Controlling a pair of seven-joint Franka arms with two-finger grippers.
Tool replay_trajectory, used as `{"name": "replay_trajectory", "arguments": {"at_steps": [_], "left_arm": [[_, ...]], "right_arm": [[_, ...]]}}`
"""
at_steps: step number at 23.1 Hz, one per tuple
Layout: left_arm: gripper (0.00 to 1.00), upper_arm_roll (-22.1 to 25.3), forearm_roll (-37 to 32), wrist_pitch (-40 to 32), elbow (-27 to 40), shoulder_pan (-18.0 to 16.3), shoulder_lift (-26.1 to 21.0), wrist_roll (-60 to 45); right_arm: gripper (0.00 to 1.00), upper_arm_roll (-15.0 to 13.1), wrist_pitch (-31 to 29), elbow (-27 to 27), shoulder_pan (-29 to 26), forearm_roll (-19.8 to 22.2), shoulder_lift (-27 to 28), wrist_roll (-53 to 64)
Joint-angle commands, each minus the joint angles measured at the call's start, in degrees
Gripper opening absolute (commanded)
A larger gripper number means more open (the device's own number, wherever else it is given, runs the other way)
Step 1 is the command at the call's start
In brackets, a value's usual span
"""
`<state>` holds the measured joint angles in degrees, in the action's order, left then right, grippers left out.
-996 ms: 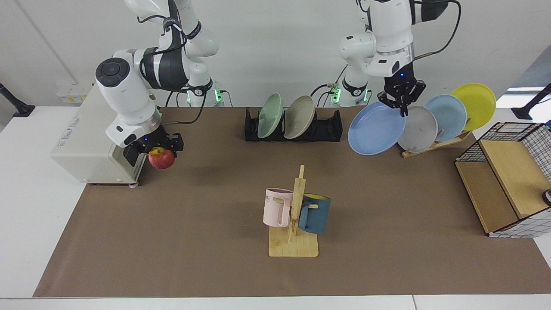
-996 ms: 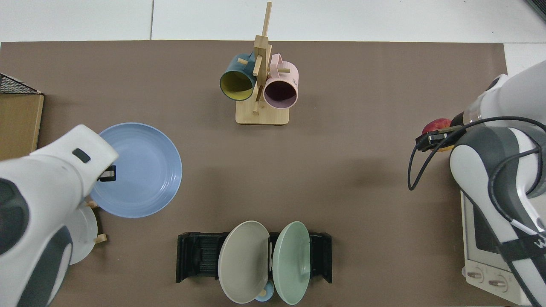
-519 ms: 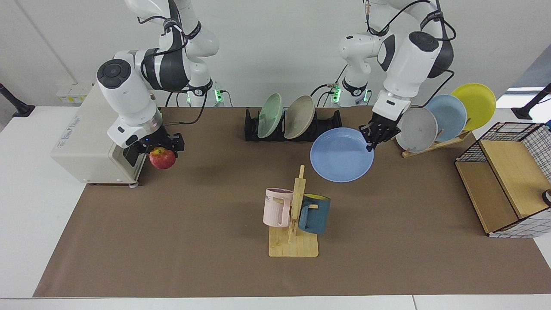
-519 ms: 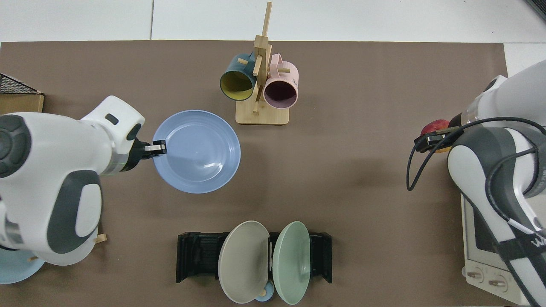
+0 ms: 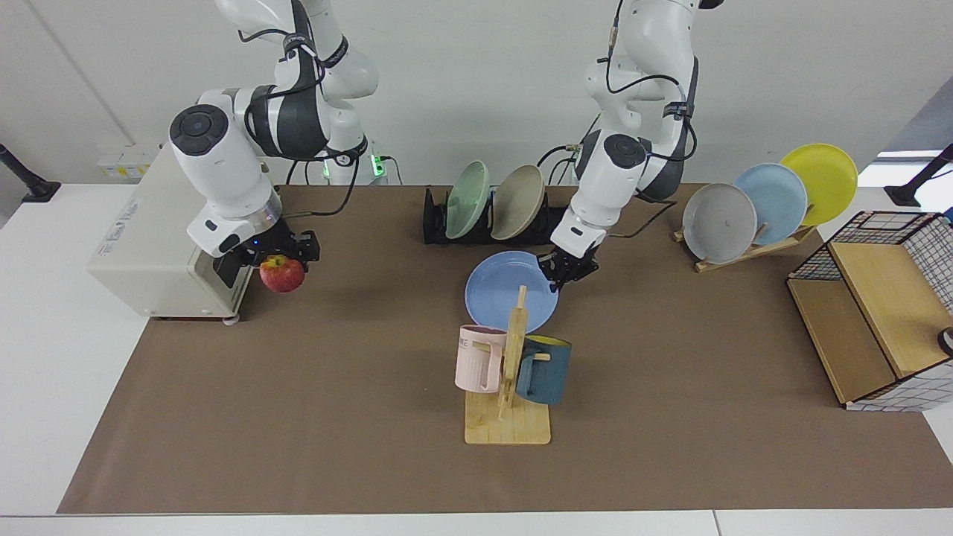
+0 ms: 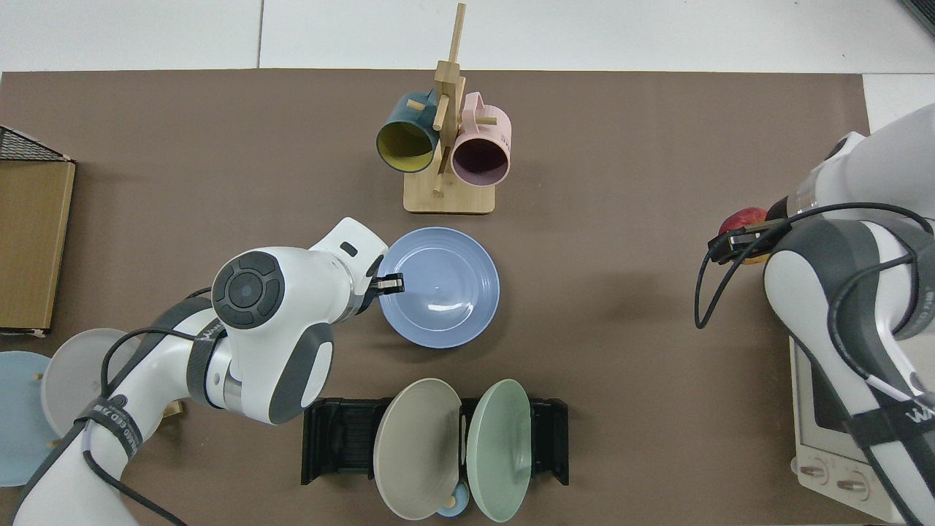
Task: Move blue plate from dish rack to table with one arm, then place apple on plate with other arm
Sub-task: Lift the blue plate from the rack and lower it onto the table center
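Note:
The blue plate (image 5: 500, 289) (image 6: 445, 299) is held level and low over the brown mat of the table (image 5: 335, 402), just behind the mug tree; I cannot tell whether it touches the mat. My left gripper (image 5: 563, 278) (image 6: 391, 283) is shut on the plate's rim. The black dish rack (image 5: 435, 215) (image 6: 336, 438) at the back holds a pale green and a beige plate. At the other end of the table my right gripper (image 5: 281, 260) (image 6: 746, 235) is shut on the red apple (image 5: 282, 275) (image 6: 739, 218), lifted off the mat beside a white appliance.
A wooden mug tree (image 5: 511, 372) (image 6: 447, 139) with a pink and a dark teal mug stands right in front of the plate. A slanted wooden stand (image 5: 752, 246) carries grey, sky-blue and yellow plates. A white appliance (image 5: 149, 246) and a wire-and-wood shelf (image 5: 878, 320) flank the mat.
My left arm has swung the blue plate from beside the wooden stand toward the table's middle and lowered it, tipping it level. The right gripper with the apple has barely shifted.

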<state>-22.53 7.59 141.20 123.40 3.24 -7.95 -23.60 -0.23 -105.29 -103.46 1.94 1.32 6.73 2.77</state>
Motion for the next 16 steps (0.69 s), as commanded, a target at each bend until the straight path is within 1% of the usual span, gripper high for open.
{"name": "replay_trajectory", "arguments": {"at_steps": [1,4,7,12,13,14,15,16], "left_arm": [[0.00,0.5,0.8,2.8,2.2,0.7,0.5,-0.1],[0.00,0.5,0.8,4.5,3.2,0.9,0.5,-0.2],[0.00,0.5,0.8,4.8,4.1,2.2,0.4,-0.2],[0.00,0.5,0.8,5.8,4.4,2.2,-0.2,-0.5],[0.00,0.5,0.9,6.3,4.3,2.2,-0.4,-0.8],[0.01,0.5,0.9,7.2,4.3,2.2,-0.6,-1.7],[0.07,0.5,0.9,7.8,4.4,2.2,-0.6,-2.7],[0.11,0.5,0.9,8.0,4.4,2.2,-0.9,-3.5]], "right_arm": [[0.00,0.3,-0.3,-1.0,0.0,-0.3,-0.9,0.7],[0.00,0.4,-0.3,-1.5,0.1,-0.3,-0.9,0.5],[0.00,0.4,-1.3,-1.9,0.2,-0.3,-0.9,0.7],[0.00,1.0,-1.5,-2.0,0.3,-0.4,-0.9,0.3],[0.00,1.0,-1.6,-2.1,0.6,-1.1,-0.8,0.0],[0.00,1.0,-2.0,-2.1,1.7,-1.8,-0.8,-0.6],[0.00,0.9,-2.9,-2.2,2.8,-1.9,-0.8,-1.7],[0.00,1.0,-3.1,-2.4,3.2,-1.9,-0.8,-3.0]]}}
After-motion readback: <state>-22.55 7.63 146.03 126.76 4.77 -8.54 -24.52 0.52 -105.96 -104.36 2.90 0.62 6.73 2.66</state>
